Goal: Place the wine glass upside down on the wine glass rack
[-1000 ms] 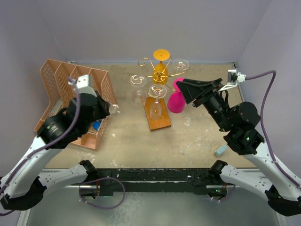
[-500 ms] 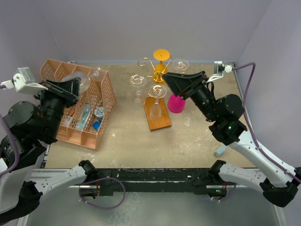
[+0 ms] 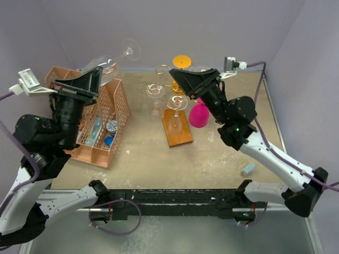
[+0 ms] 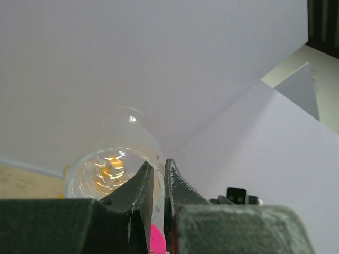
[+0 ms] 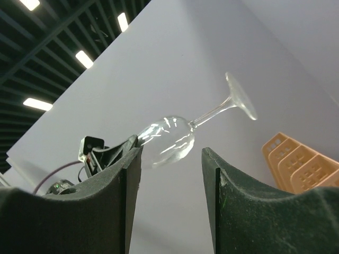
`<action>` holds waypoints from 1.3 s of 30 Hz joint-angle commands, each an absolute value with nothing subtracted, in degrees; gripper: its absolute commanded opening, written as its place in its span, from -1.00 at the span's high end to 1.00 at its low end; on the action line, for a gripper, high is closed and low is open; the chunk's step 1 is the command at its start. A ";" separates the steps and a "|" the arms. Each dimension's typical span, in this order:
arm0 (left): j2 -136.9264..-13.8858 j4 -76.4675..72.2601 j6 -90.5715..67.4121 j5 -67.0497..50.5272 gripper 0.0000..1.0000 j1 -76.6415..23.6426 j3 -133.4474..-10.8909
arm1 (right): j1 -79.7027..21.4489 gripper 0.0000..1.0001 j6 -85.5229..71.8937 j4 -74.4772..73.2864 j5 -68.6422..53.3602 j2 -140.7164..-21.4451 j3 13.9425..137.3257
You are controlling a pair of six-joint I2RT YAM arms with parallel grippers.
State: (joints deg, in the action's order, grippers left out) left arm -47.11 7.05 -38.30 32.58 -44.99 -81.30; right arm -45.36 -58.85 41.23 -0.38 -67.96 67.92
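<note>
The left hand (image 3: 98,74) was lifted high above the tan surface (image 3: 143,153), over the far end of the peach organiser (image 3: 106,127), and it gripped the wine glass (image 3: 106,63) by the rim of the bowl. The glass stuck out beyond the fingertips, tilted up and to the right, with the stem and round foot pointing toward the back wall. In the left wrist view the two fingers (image 4: 140,185) stood almost together, pinching the thin wall of the bowl (image 4: 114,169) between them. The glass hung in the air, well to the left of the wine glass rack (image 3: 180,135) and touching none of it. The rack stood mid-surface on its wooden base, with a clear glass (image 3: 176,115) hanging upside down from one arm and a pink glass (image 3: 198,115) just beside it on the right. The right hand (image 3: 177,78) hovered above the rack with its fingers about half open and nothing between them. Its wrist camera looked across at the tilted glass (image 5: 169,142), well apart from it.
</note>
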 commanded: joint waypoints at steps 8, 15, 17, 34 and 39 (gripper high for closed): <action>-52.75 -19.83 -42.31 22.87 1.00 -44.65 -77.06 | -45.60 -0.03 -72.94 46.99 0.25 -78.71 80.59; -53.55 -22.08 -42.59 21.76 1.00 -44.65 -76.17 | -45.53 0.00 -78.67 41.71 5.00 -83.29 86.14; -53.46 -22.95 -42.53 21.25 1.00 -44.65 -75.65 | -45.54 0.02 -79.86 40.41 6.01 -83.93 87.02; -54.49 -23.83 -43.22 14.40 1.00 -44.65 -75.37 | -45.57 0.16 -81.93 44.36 4.90 -89.42 93.14; -53.85 -23.47 -43.90 13.71 1.00 -44.60 -74.23 | -45.53 0.35 -82.48 47.07 4.46 -90.00 93.21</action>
